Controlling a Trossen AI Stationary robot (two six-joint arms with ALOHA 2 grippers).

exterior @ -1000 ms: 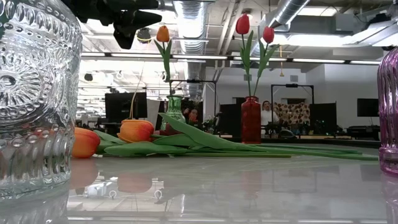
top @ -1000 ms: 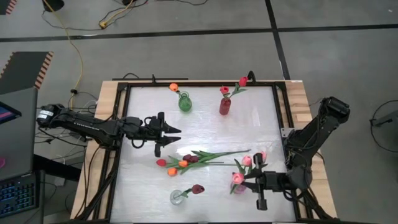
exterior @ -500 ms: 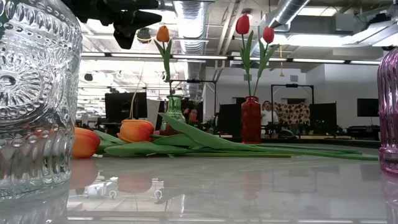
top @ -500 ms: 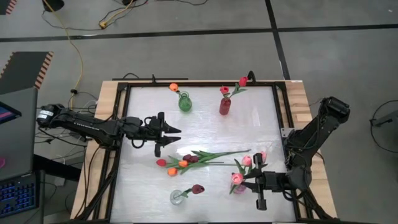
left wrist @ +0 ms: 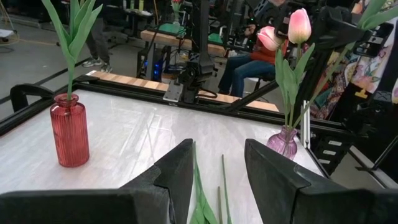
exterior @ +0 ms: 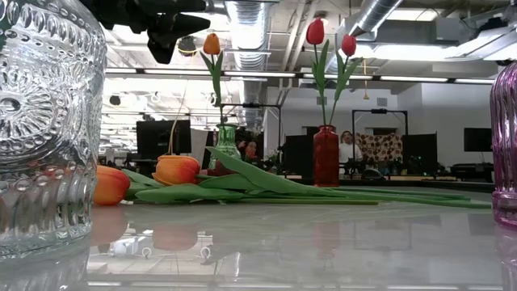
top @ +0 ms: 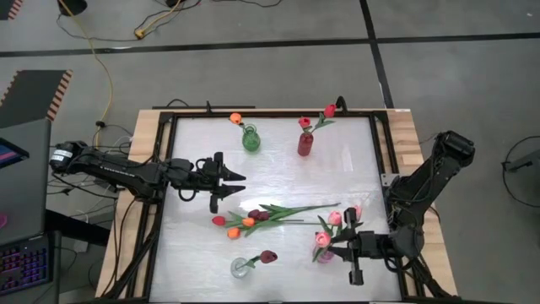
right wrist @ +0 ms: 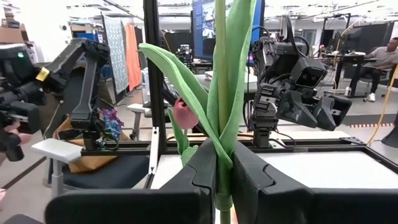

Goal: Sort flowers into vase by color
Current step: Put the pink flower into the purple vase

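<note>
My right gripper [top: 328, 246] is shut on an upright pink flower [top: 322, 241] at the purple vase [top: 321, 254], near the table's near right corner. That vase holds other pink flowers [left wrist: 298, 25]. Several loose flowers [top: 253, 218] lie on their sides mid-table, orange heads [exterior: 177, 169] toward the left. My left gripper [top: 239, 182] hovers open above the table's left half, level, pointing toward them. One orange flower stands in the green vase [top: 251, 139], red ones in the red vase [top: 305, 144], and a dark maroon one in the clear vase [top: 240, 268]. My right gripper pinches the flower's green stem and wrapped leaves [right wrist: 219, 163] between its two fingers. The fingers come in level, from the table's right side, and lie across the stem. The stem stands upright, running up out of the wrist view. Its lower end is hidden below the fingers.
A black frame [top: 270, 112] rims the white table top. The green and red vases stand along the far edge, the clear and purple vases near the front edge. Bare table lies between the vases at far centre. People sit in the room beyond the table.
</note>
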